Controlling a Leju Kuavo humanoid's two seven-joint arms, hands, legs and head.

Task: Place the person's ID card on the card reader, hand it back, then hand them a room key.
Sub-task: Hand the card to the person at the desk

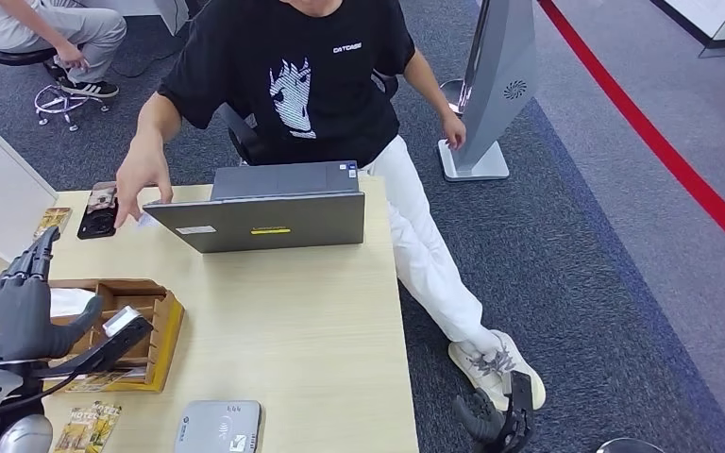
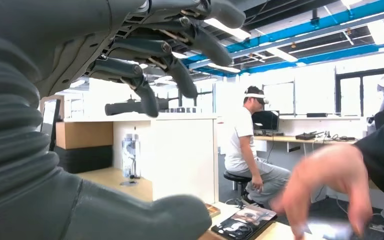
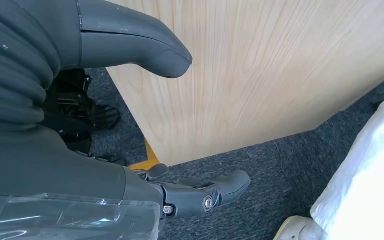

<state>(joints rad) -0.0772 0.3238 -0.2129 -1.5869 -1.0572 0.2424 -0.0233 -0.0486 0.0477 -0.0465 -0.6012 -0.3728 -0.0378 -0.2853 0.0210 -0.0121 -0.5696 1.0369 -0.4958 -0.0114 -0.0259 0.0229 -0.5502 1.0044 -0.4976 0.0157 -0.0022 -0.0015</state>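
While the card reader sits at the bottom edge, the left hand hovers at lower left, fingers spread and empty. Right hand hangs empty, fingers loose, off the surface. At upper left, a person's hand pinches the ID card.

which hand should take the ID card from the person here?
Left, probably. The left hand is raised over the table, open, near the person's hand holding a card. The right hand hangs low off the table's right side.

Pale wood-grain table, grey laptop with yellow sticker, black graphic T-shirt, blue-grey carpet with red stripe
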